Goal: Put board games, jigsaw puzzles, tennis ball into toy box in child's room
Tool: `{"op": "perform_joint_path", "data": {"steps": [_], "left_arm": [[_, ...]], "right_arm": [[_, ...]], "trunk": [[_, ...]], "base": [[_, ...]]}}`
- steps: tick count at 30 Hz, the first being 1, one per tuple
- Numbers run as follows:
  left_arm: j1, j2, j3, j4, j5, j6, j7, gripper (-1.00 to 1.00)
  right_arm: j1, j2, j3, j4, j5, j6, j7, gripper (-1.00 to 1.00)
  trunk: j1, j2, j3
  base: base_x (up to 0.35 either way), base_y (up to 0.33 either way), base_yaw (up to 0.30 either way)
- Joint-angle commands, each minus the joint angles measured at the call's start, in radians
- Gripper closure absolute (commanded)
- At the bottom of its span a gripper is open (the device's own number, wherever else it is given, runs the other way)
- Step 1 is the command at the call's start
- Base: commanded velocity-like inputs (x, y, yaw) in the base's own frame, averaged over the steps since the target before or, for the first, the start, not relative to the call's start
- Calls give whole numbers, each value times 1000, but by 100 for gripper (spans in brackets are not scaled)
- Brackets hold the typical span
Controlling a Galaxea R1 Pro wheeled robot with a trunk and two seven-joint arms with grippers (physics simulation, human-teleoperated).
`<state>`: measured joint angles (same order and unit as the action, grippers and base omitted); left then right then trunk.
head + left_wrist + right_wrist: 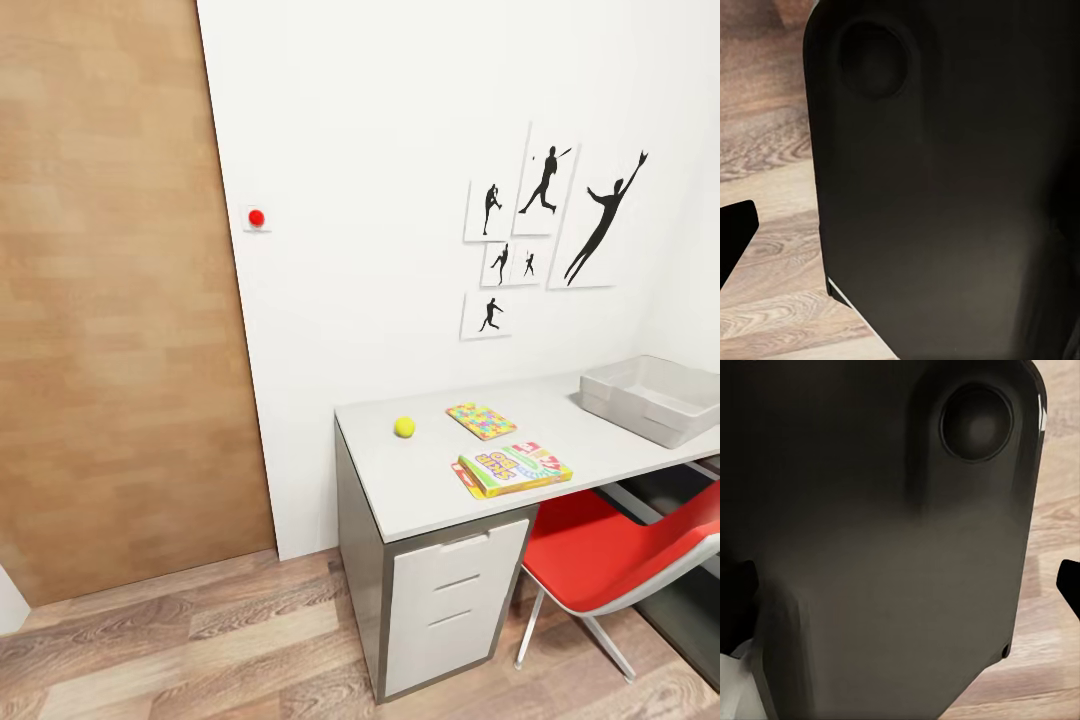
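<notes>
Skip-Bo board game [516, 468] lies on table [420, 490], lettering partly legible.

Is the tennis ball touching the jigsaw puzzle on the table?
Apart. In the head view, the tennis ball sits to the left of the jigsaw puzzle, and a plain strip of bare grey table top shows between them.

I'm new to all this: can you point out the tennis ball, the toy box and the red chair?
Tennis ball [404, 427]: head view, centre of the ball.
Toy box [640, 412]: head view, its front wall.
Red chair [590, 555]: head view, middle of the seat.
</notes>
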<state>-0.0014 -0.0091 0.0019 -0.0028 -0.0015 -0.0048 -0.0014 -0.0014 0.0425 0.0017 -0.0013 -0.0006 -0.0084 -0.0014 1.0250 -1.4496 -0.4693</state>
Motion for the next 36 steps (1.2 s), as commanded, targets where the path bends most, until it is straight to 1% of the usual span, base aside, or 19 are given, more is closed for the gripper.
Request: {"op": "perform_joint_path", "data": {"steps": [1, 14, 19, 30, 36], "left_arm": [[0, 0, 0, 0, 0, -1, 0, -100], [0, 1, -1, -1, -1, -3, 0, -100], [0, 0, -1, -2, -1, -3, 0, -100], [0, -2, 1, -2, 1, -3, 0, -100], [0, -2, 0, -2, 1, -2, -1, -100]], "right_arm": [[0, 0, 0, 0, 0, -2, 0, -100], [0, 3, 2, 0, 2, -7, 0, -100], [0, 3, -2, 0, 0, -25, 0, -100], [0, -1, 3, 0, 2, -58, 8, -100], [0, -2, 3, 0, 3, -60, 11, -100]], "trunk": [[0, 0, -1], [0, 0, -1], [0, 0, -1], [0, 0, -1], [0, 0, -1]], "base": [[0, 0, 0], [0, 0, 0], [0, 0, 0], [0, 0, -2], [0, 0, -139]]}}
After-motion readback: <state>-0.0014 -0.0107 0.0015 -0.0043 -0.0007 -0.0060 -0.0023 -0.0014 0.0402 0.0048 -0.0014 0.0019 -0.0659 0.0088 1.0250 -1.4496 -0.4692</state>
